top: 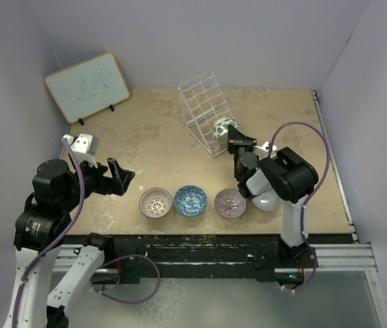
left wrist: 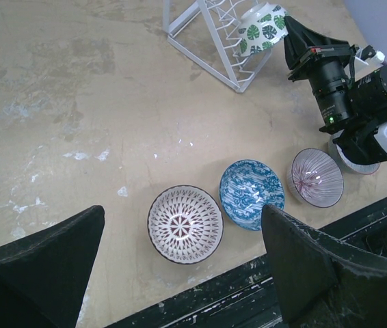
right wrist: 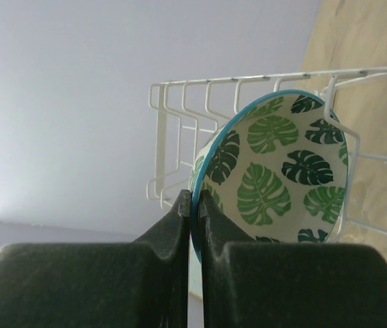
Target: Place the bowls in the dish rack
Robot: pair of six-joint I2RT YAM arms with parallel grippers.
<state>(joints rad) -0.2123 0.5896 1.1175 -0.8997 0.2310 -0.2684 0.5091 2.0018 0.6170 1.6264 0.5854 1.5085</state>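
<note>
1. Nearest the arm bases, four bowls sit upright in a row on the worktop. From left to right they are a brown-and-white bowl, a blue bowl, a mauve bowl and a pale bowl. The pale one is partly hidden under the right arm. All four are close together and none is in the rack yet.
2. Just left of the row, the jaws of the left arm stand wide apart and hold nothing. They hang above the worktop, and the brown-and-white bowl is the closest to them.
3. These bowls look like glazed ceramic, so probably stiff, fairly weighty for their size, slick and liable to chip. The rim seems the sensible place to grip, with one finger inside the wall and one outside. The grip should be firm, since a glazed lip may slide.
4. Further back, the jaws of the right arm are pinched narrow on the blue-edged rim of the green leaf bowl, one finger on each side of the wall. The bowl is tipped on edge.
5. That bowl is at the dish rack with white wires crossing in front of it. Whether it rests in a slot or hangs from the grip alone, I cannot tell.
6. A knock against the wires could chip it, so a gentle release seems wise.
7. Farthest off, at the back left, a whiteboard leans near the wall.
</note>
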